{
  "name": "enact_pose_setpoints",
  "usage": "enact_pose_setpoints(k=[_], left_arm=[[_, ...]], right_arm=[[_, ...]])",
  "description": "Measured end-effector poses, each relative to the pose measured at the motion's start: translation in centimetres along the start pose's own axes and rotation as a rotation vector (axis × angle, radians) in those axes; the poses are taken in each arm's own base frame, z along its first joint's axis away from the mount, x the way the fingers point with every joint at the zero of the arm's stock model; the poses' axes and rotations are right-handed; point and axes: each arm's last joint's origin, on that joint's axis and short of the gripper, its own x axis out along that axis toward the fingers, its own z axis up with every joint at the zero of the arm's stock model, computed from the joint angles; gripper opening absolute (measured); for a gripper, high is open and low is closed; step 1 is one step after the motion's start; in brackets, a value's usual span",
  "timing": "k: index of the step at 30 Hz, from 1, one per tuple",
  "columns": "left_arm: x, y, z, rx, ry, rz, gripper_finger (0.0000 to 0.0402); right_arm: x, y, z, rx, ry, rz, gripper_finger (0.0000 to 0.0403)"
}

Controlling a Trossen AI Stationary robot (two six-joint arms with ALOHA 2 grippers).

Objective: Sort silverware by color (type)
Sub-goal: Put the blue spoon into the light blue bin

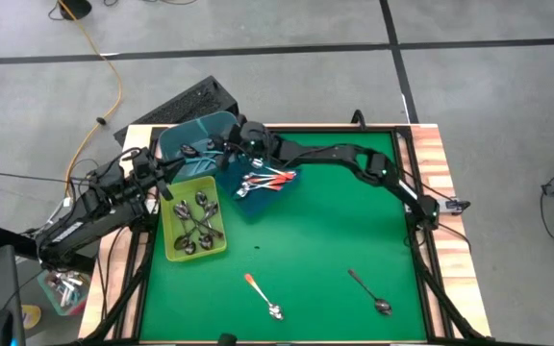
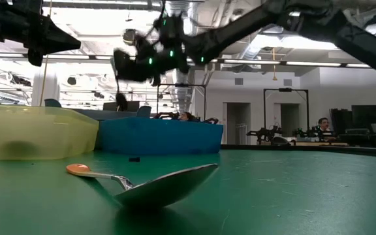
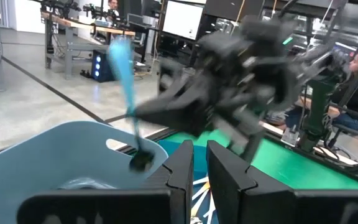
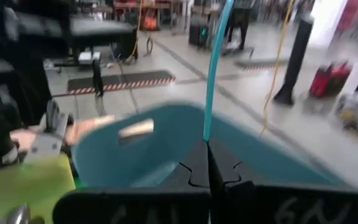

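The green table (image 1: 335, 231) carries three bins at its far left corner: a teal bin (image 1: 195, 135), a yellow bin (image 1: 174, 252) with plain metal spoons (image 1: 198, 226), and a dark blue bin (image 1: 258, 204) with orange-handled spoons (image 1: 267, 180).

The right gripper (image 4: 207, 163) hovers above the teal bin, its fingers pressed together on the middle of a teal-handled spoon (image 4: 215, 59), which stands upright. The left gripper (image 3: 199, 163) is just beside it at the same bin, its fingers nearly together with only a thin gap; I see nothing between them.

Two spoons lie loose near the front edge: an orange-handled spoon (image 1: 261, 295) and a plain metal spoon (image 1: 368, 291).

I judge the spoons to be light, stiff and smooth, so they may slip or turn in a pinch. The flat handle, near its middle, seems the best place to hold; the round shiny bowl would slide away.
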Motion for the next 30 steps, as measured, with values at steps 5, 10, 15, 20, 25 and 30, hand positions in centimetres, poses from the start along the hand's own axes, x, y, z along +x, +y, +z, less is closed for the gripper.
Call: enact_pose_setpoints(k=[5,10,15,20,25,30], left_arm=[[0.0,0.0,0.0,0.0,0.003,-0.01,0.0029],[0.0,0.0,0.0,0.0,0.003,-0.011,0.0029],[0.0,0.0,0.0,0.0,0.001,-0.007,0.0029],[0.0,0.0,0.0,0.0,0.001,-0.006,0.0029],[0.0,0.0,0.0,0.0,-0.001,0.001,0.0029],[0.0,0.0,0.0,0.003,-0.005,0.015,0.0029]], right_arm=[[1.2,-1.7,-3.1,0.109,0.012,0.024,0.0],[1.4,-3.3,-3.4,0.16,0.005,0.009,0.0],[1.6,-3.7,-4.5,0.199,0.043,0.044,0.0],[2.0,-3.6,-6.0,0.22,0.061,0.045,0.0],[2.0,-3.6,-6.1,0.207,0.096,0.043,0.0],[1.9,-3.9,-6.5,0.202,0.135,0.034,0.0]])
